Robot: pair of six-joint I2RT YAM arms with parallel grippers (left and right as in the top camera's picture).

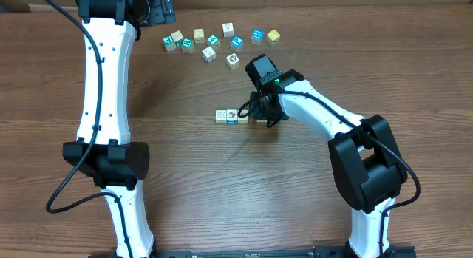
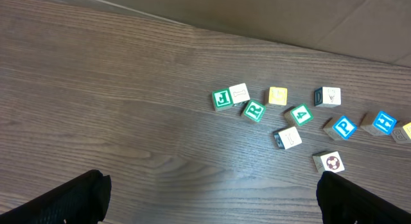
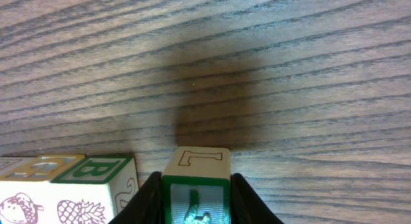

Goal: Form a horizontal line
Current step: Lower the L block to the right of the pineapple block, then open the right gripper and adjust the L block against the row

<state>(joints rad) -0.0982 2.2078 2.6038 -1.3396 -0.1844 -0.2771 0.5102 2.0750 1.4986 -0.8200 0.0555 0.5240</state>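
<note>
Left gripper: idle, jaws spread wide, nothing btw them. Loose cubes lie ahead of it & to its right, well apart from the work. Leave it parked.

Row of three cubes sits just left of the right gripper, faces touching. Right gripper is clamped on the green-edged L cube, one finger per side, cube low over the wood; can't tell if it's touching down. In wrist view the green B cube, the row's end, is just beside the left finger, w/ a narrow gap btw it & the held cube.

Step in hand, imo: seat the 4th cube at the row's right end. To do it well:
- Square its far edge w/ the B cube's far edge & set it flat.
- Open only a little, since the left finger has barely any room & could nudge the row.
- Lift straight up, no sideways drag.

Surface: table is dark wood grain, flat, matte, prob. slick enough for cubes to slide if bumped. Bare wood right of & ahead of the gripper. Tan board stands behind the far edge.
</note>
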